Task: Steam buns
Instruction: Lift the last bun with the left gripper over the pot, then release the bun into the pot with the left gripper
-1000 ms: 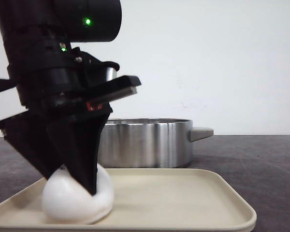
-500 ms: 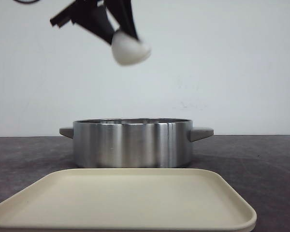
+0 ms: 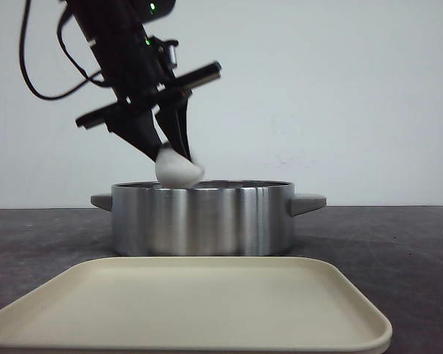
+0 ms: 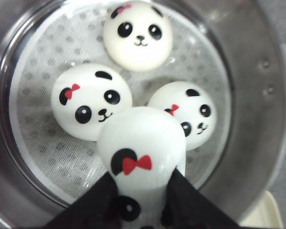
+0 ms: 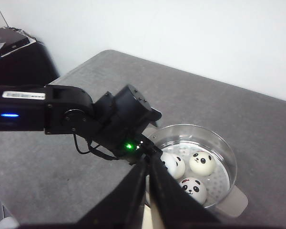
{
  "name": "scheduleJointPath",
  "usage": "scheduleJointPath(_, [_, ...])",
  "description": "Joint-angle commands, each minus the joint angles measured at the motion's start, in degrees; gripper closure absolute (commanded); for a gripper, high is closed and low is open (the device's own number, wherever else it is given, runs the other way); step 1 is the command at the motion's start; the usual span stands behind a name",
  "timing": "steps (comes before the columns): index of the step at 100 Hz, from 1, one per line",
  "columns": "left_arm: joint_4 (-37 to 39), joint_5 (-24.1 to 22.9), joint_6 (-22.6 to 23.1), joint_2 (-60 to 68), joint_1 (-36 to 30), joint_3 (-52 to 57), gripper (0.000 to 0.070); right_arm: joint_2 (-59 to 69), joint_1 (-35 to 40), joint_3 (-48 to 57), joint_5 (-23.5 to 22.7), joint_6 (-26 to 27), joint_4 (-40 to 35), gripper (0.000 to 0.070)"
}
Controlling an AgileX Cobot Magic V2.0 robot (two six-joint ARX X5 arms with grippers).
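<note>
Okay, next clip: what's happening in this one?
The left gripper holds a panda bun just over the rim of a steel pot. Three more buns already sit on the perforated steamer insert inside: one at the far side, two nearer. The beige tray in front of the pot has no buns on it. The right gripper stays back from the pot, holding nothing, its fingers nearly together.

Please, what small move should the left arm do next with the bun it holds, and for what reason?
Probably lower a little more, then open the jaws. The left gripper holds the fourth bun just above the pot rim, over the free part of the perforated steamer tray; three buns already sit there.
</note>
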Motion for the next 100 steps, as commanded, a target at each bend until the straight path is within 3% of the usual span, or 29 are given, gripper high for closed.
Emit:
scheduleJointPath(1, [0.63, 0.02, -0.26, 2.12, -0.02, 1.22, 0.0665, 0.83, 0.63, 0.81, 0.28, 0.39, 0.55, 0.0694])
scheduleJointPath(5, [0.55, 0.04, -0.28, 2.69, 0.11, 1.22, 0.0641, 0.87, 0.63, 0.81, 0.28, 0.42, 0.48, 0.0694])
scheduleJointPath(11, [0.04, 0.07, -0.28, 3.19, 0.24, 1.22, 0.055, 0.87, 0.63, 0.81, 0.28, 0.42, 0.17, 0.0694])
scheduleJointPath(28, [-0.42, 0.04, -0.26, 3.3, 0.24, 1.42, 0.0133, 0.9, 0.63, 0.81, 0.28, 0.42, -0.11, 0.0694])
scheduleJointPath(33, [-0.9, 0.04, -0.26, 3.3, 0.24, 1.66, 0.0091, 0.9, 0.63, 0.81, 0.46, 0.42, -0.11, 0.0694])
scheduleJointPath(50, [-5.2, 0.0, 0.24, 3.26, 0.24, 4.72, 0.0092, 1.25, 0.61, 0.81, 3.8, 0.11, -1.46, 0.0694])
scheduleJointPath(59, [-7.72, -0.35, 1.03, 2.49, 0.24, 7.23, 0.0123, 1.88, 0.61, 0.76, 6.25, 0.09, -3.19, 0.0694])
scheduleJointPath(62, [-8.04, -0.81, 1.14, 1.86, 0.24, 7.78, 0.0168, 2.21, 0.61, 0.68, 7.1, 0.09, -3.65, 0.0694])
scheduleJointPath(79, [-6.93, -5.7, 2.08, -7.67, -0.39, 7.93, 0.07, 2.45, 0.61, -3.23, 12.17, 0.07, -2.69, 0.0694])
scheduleJointPath(100, [-6.86, -8.46, 5.38, -24.02, -0.59, 7.23, 0.07, 2.23, 0.61, -12.9, 13.33, 0.07, 4.07, 0.0693])
